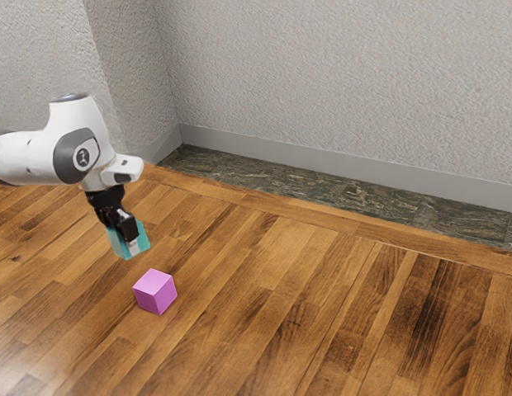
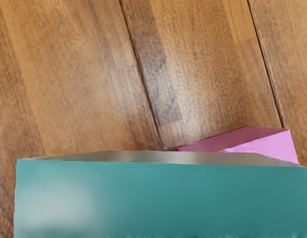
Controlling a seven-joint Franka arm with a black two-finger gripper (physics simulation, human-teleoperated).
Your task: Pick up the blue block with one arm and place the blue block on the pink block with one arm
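The blue block (image 1: 129, 245) reads as teal rather than true blue; in the wrist view its upper face looks greyish-beige, perhaps from reflected light. The pink block (image 1: 154, 290) is bright magenta-pink, paler on top. The gripper (image 1: 125, 233) is black, the arm (image 1: 29, 157) white with a grey joint cap. The floor (image 1: 322, 313) is warm brown planks with dark streaked grain. The stone strip (image 1: 338, 188) is mottled dark green-grey, the skirting (image 1: 347, 163) plain grey, the wall (image 1: 338, 74) off-white and stippled.
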